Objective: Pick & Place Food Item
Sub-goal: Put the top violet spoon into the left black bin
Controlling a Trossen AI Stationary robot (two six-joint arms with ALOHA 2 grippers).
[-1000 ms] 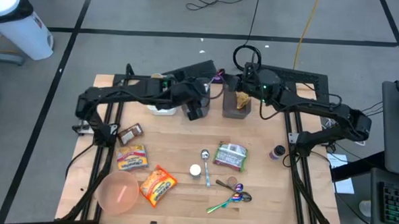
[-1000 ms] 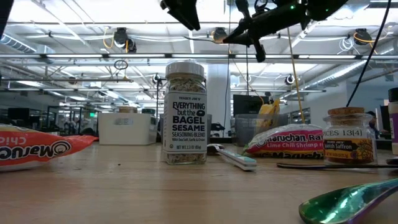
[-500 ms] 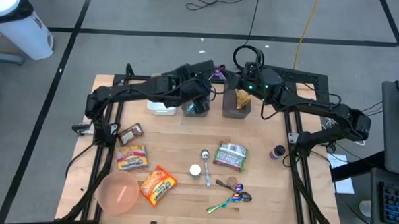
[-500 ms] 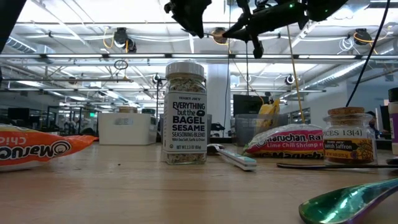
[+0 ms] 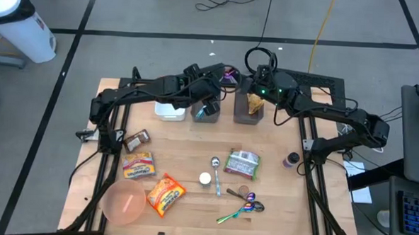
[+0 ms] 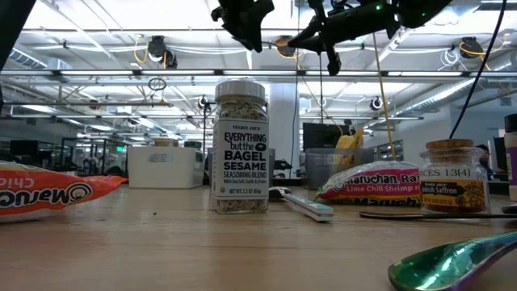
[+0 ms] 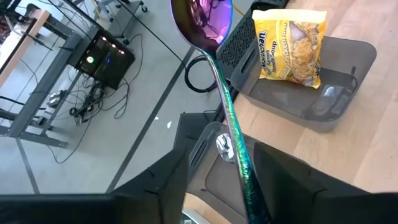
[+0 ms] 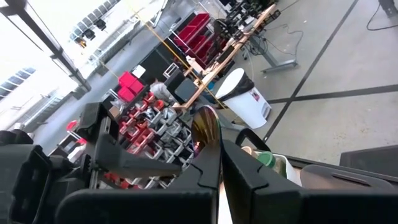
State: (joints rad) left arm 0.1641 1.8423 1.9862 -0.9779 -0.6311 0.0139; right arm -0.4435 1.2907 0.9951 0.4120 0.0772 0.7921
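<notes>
Currently: left gripper [image 5: 211, 103], above the table's [image 5: 277, 198] back edge, is open around an iridescent spoon's handle. Right gripper [image 5: 255, 86], fingers closed, holds the spoon, over grey bin [image 5: 248, 116] holding yellow packet [image 7: 291, 46].

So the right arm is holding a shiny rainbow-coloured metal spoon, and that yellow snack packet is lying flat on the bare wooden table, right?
Not quite. The right gripper does hold the iridescent rainbow metal spoon, but the yellow snack packet is not on bare wood: it stands inside the grey plastic bin at the table's back edge. The left wrist view shows this.
</notes>
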